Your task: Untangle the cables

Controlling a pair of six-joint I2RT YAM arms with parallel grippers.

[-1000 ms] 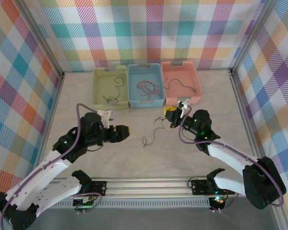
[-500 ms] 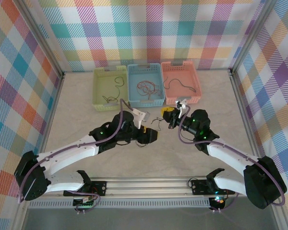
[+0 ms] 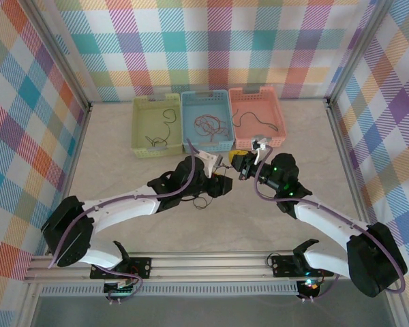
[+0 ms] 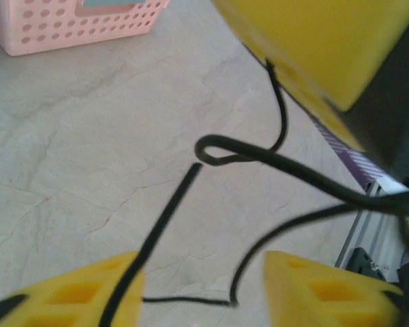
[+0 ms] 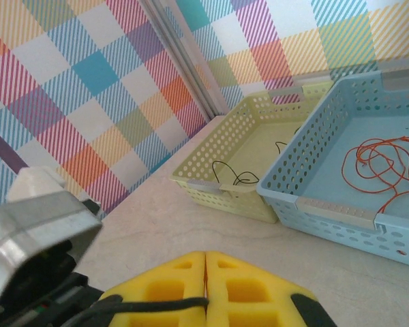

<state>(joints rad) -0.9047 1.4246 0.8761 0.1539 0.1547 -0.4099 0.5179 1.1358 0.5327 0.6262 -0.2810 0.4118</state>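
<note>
Black cable [image 4: 170, 204] hangs from the right gripper [image 5: 206, 279], pinched between its closed pads, and loops between the left gripper's [image 4: 201, 286] parted fingers. Beyond both grippers, the yellow basket [image 5: 211, 194] holds a dark wire [image 5: 228, 174], the blue basket [image 5: 341, 225] a red-orange wire [image 5: 378, 146], and the pink basket [image 3: 259, 142] a black wire [image 3: 255, 119].

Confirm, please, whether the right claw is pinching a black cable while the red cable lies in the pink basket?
Not quite: the red cable lies in the blue basket, not the pink one, as the right wrist view shows. The right claw is pinching a black cable.
</note>
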